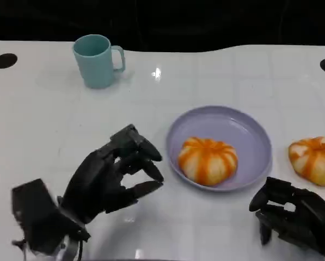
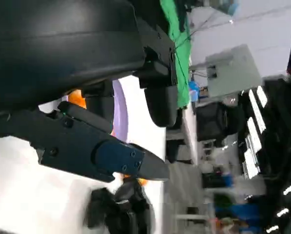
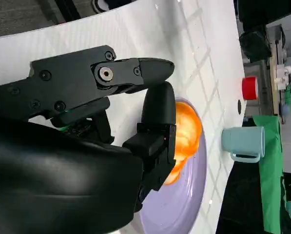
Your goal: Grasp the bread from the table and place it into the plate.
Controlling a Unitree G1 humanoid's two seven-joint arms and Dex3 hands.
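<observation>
Here the left hand (image 1: 116,176) hovers just left of the plate (image 1: 255,133), its fingers (image 1: 146,187) apart and holding nothing. The right hand (image 1: 293,215) sits at the near right edge of the white tabletop (image 1: 42,119), fingers closed and likewise empty. One orange-and-white striped bread (image 1: 208,160) lies inside the lilac plate (toward its near rim); a second bread (image 1: 314,159) rests on the tabletop just right of the plate. Farther back, well apart, a teal mug (image 1: 97,60) stands upright. No writing or label can be read on any of these.
</observation>
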